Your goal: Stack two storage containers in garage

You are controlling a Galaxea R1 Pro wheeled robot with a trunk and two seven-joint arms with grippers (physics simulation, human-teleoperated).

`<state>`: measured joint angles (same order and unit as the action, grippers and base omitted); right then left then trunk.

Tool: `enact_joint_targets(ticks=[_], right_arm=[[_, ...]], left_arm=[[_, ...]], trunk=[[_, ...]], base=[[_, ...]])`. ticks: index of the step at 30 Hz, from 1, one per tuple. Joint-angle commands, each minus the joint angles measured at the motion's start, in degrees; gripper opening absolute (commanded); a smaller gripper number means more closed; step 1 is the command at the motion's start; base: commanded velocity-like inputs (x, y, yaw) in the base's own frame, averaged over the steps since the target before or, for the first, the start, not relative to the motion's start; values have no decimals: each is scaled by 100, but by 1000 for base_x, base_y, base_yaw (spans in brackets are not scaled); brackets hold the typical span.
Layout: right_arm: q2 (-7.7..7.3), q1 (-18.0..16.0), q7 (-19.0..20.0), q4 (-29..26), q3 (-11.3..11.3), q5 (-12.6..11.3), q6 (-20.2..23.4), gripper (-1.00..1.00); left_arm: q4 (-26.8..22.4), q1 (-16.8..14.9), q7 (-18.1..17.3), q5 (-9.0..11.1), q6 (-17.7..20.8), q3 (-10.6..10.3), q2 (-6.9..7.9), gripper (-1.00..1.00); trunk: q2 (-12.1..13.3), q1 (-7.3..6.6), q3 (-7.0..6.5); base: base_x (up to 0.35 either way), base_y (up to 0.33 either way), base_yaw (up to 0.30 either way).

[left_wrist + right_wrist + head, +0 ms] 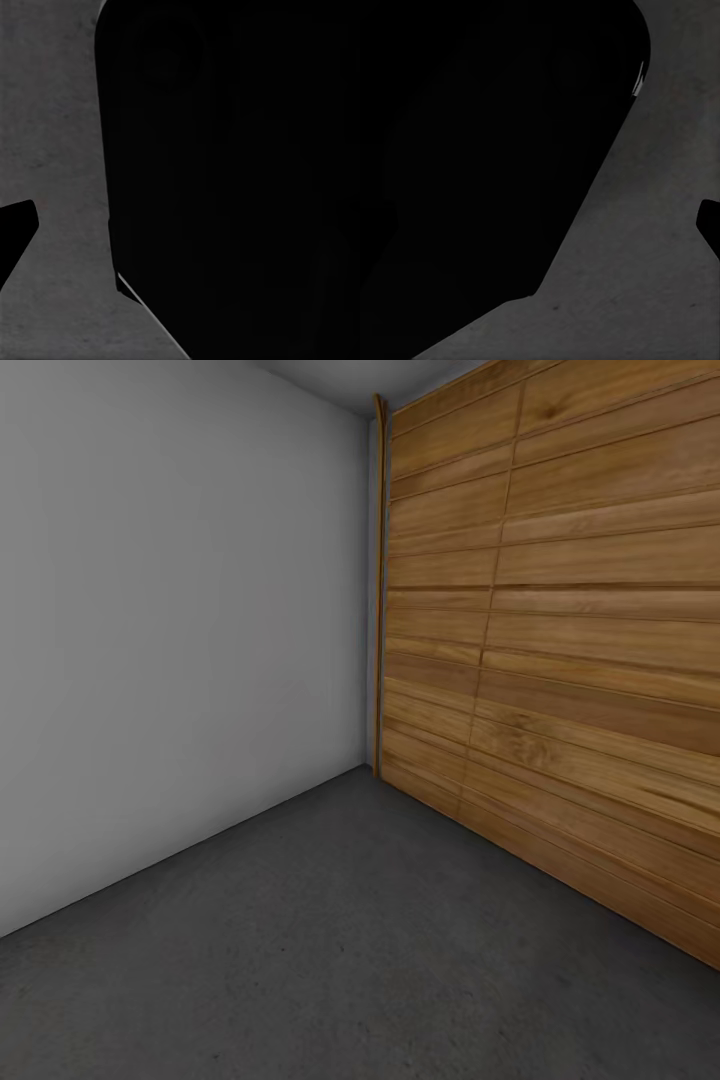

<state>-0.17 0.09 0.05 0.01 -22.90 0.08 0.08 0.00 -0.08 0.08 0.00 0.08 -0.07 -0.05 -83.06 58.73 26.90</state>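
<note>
I am in the garage, facing a corner. The dark grey concrete-like floor (330, 960) spreads across the lower part of the head view. The two storage containers are out of view. In the left wrist view a large black part of my own body (240, 180) stands over the grey floor (52, 112), with a dark fingertip (13, 232) at the frame's edge. The right wrist view likewise has a black body part (480, 150) above the floor (645, 285) and a dark fingertip (711, 225) at its edge. Nothing shows beside either fingertip.
A wide door of horizontal brown wood planks (560, 640) closes off the right side. A plain grey-white wall (180, 640) runs along the left. They meet in the corner ahead. Bare floor lies between me and both.
</note>
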Motion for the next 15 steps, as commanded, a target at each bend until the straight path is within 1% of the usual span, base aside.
enact_joint_targets(ticks=[1,15], right_arm=[[-1,0,2,-1,-24,1,1,100],[-1,0,2,-1,-25,1,1,100]], left_arm=[[0,-1,1,0,1,-1,-2,100],[0,-1,1,0,1,1,-3,100]], trunk=[[-2,0,3],[-2,0,3]], base=[[0,0,0],[0,0,0]])
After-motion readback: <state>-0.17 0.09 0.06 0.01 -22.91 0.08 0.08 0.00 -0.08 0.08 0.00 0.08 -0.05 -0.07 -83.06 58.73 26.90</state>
